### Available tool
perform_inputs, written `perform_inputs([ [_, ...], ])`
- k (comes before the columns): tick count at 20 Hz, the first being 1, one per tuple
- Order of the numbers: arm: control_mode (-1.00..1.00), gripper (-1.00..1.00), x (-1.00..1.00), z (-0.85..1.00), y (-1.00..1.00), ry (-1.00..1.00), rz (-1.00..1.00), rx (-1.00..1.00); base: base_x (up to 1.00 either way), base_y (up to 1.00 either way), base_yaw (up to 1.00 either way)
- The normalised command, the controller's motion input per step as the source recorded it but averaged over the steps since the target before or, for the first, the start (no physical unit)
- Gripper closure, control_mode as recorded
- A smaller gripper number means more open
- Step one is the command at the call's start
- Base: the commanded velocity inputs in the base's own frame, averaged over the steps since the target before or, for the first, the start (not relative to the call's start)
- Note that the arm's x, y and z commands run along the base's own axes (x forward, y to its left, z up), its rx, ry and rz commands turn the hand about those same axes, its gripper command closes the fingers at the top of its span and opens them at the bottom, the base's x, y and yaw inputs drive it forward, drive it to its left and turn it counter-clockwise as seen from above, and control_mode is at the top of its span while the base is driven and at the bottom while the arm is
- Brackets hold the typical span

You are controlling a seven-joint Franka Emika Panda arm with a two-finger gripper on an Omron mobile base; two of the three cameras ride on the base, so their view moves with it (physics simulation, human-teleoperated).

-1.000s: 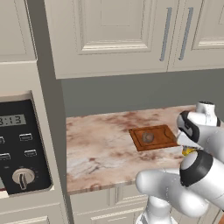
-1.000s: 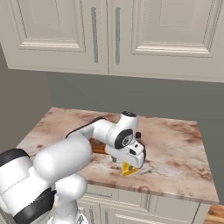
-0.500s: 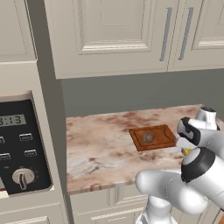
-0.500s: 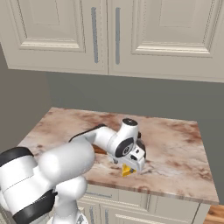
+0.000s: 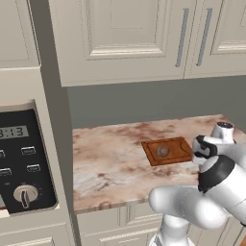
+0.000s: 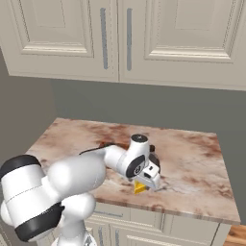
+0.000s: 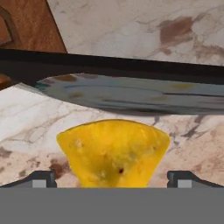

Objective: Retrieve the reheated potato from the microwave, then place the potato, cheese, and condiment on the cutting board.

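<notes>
The yellow cheese (image 7: 113,151) wedge lies on the marble counter near its front edge, also seen as cheese (image 6: 140,187) under the hand. My gripper (image 7: 113,179) is open, with one fingertip on each side of the wedge, and its pads are apart from it. In the right base view the gripper (image 6: 146,181) points down at the counter. The brown potato (image 5: 162,151) rests on the reddish cutting board (image 5: 178,153), left of the hand. The microwave (image 5: 24,158) shows its black control panel at far left. The condiment is just beyond the cheese.
Just beyond the cheese the dark condiment bottle with a grey label lies across the counter. A corner of the cutting board (image 7: 30,26) sits past it. Wall cabinets (image 6: 120,38) hang above the counter (image 6: 192,158).
The hand has dropped a little lower over the cheese at the counter's front edge. The jaws have stayed wide. Potato and board have not moved.
</notes>
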Motion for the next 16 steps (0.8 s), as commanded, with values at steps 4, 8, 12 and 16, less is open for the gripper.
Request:
perform_inputs([
  [4,-1.00,-1.00,0.02,-0.16,-0.14,0.00,0.00,-0.10,0.00,0.00,0.00],
  [8,-1.00,-1.00,0.01,-0.18,0.00,0.00,0.00,0.00,0.00,0.00,0.00],
  [12,-1.00,-1.00,0.01,-0.23,0.00,0.00,0.00,0.00,0.00,0.00,0.00],
  [16,-1.00,1.00,0.02,-0.13,-0.01,0.00,0.00,0.00,0.00,0.00,0.00],
])
